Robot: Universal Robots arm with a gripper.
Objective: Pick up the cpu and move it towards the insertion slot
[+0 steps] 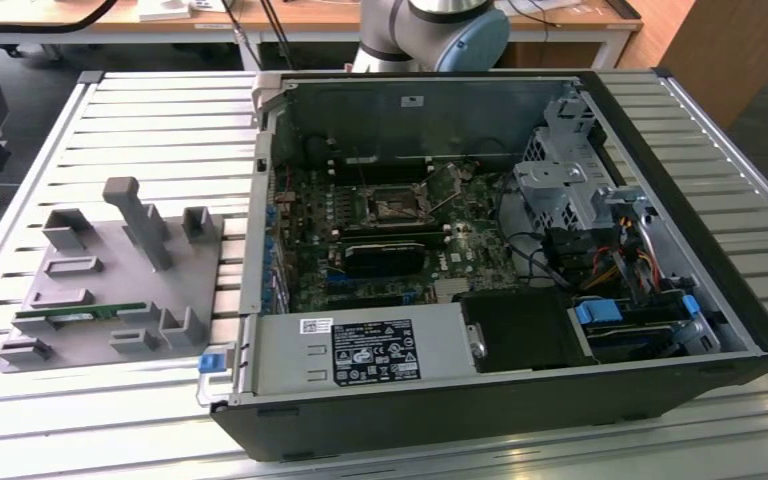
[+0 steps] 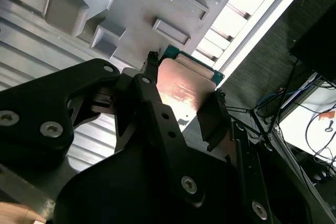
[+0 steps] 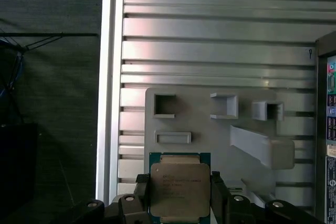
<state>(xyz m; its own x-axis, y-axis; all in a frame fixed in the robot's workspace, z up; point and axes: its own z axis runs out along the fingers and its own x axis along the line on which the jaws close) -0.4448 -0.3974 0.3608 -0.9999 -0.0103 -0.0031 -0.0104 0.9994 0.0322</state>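
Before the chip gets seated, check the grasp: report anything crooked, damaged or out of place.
Nothing stands out. The cpu sits square between the fingers of the gripper, over the grey fixture plate, with no visible chips or bends.

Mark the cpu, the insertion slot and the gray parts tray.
cpu (image 3: 180, 187): first wrist view, middle of its metal top.
insertion slot (image 1: 394, 207): exterior view, centre of the dark socket.
gray parts tray (image 1: 117, 292): exterior view, bare patch of its base.
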